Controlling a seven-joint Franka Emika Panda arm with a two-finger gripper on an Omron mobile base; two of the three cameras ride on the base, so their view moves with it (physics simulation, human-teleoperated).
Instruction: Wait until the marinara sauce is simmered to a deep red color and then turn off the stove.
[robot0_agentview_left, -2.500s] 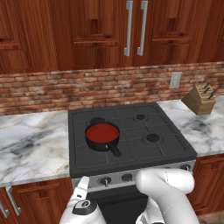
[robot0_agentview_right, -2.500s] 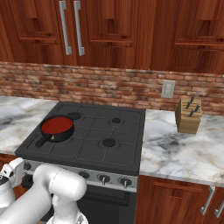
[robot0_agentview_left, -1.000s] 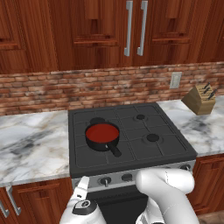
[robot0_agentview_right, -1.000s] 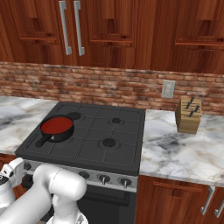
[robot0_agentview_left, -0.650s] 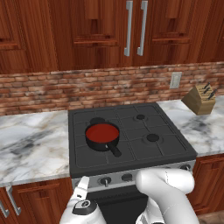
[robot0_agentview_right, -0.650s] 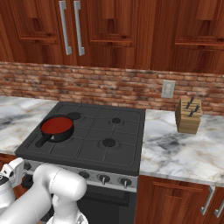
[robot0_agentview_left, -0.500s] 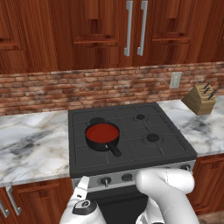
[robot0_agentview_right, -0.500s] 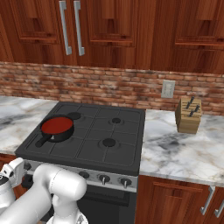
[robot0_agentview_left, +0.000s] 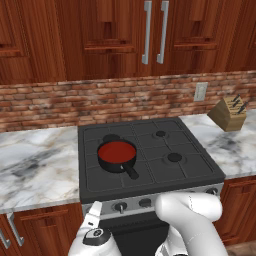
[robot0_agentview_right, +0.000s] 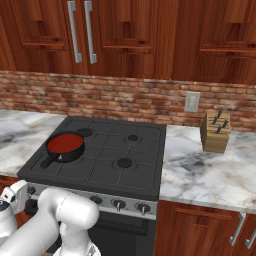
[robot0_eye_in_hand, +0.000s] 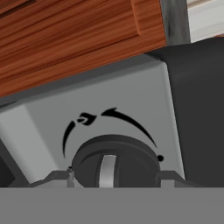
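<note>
One small black saucepan (robot0_agentview_left: 118, 159) is sitting on the near-left burner of the stove (robot0_agentview_left: 170, 171), and the marinara sauce (robot0_agentview_left: 116, 151) in it is showing deep red. The gripper (robot0_eye_in_hand: 114, 176) is pressing up to the leftmost knob (robot0_eye_in_hand: 115, 162) on the silver front strip, fingertips (robot0_eye_in_hand: 56, 177) flanking the knob; whether they are gripping it, I cannot tell.

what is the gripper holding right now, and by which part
Apparently the stove's leftmost knob: a fingertip sits at each side of its round rim, though actual contact cannot be told.

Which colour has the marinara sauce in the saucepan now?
Deep red; the marinara sauce shows best in the left base view.
</note>
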